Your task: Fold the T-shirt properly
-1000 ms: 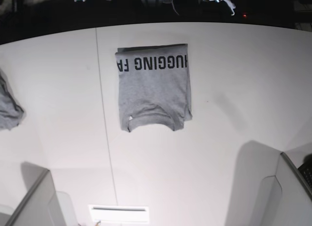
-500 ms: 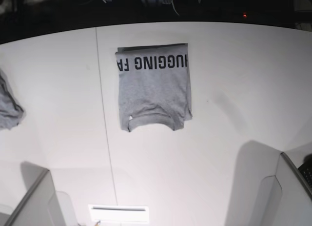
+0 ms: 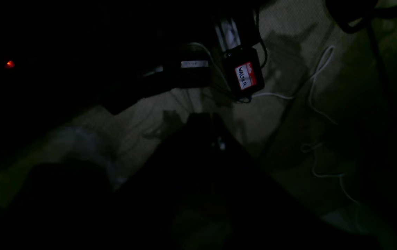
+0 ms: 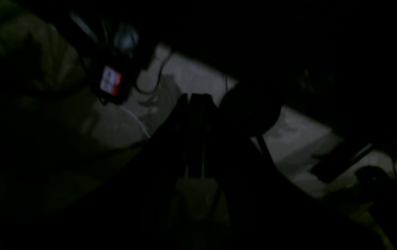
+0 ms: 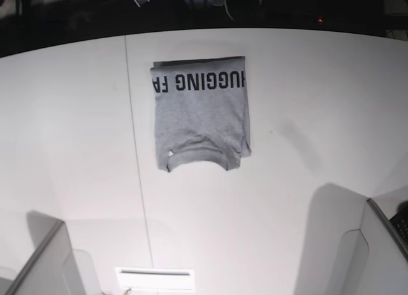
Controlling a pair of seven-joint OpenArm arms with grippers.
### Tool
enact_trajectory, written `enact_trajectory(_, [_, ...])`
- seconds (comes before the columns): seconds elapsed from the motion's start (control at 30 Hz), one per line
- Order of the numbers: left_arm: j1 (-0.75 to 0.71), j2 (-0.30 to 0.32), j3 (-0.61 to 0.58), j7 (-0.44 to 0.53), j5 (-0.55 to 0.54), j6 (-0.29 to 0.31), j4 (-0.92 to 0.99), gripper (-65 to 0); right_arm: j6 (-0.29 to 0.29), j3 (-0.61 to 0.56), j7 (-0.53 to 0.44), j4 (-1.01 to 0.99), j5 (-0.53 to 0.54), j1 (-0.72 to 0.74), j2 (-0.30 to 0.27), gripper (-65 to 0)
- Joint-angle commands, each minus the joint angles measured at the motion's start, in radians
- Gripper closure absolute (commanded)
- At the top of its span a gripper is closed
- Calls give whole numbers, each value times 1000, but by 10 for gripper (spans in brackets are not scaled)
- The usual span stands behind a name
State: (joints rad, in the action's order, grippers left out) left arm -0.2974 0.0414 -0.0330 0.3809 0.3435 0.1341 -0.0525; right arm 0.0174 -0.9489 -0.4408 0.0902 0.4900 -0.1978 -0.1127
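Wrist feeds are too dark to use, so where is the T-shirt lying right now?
In the base view the T-shirt lies folded on the white table, near its far edge and slightly left of centre, just right of the table's seam line.

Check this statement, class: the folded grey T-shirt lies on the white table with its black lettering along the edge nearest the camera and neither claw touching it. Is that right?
One thing is wrong. In the base view the T-shirt has its lettering along the far edge, and the collar is at the near edge. It does lie folded on the white table, with neither claw touching it.
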Motion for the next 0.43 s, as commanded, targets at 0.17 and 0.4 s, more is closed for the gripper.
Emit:
enact_trajectory(0.17, [-9, -5, -3, -4, 6, 5, -4, 0, 2, 3, 10, -13, 2, -13, -20, 0])
enact_trajectory(0.4, [59, -2, 0, -4, 4, 5, 1, 0, 2, 3, 10, -13, 2, -21, -12, 0])
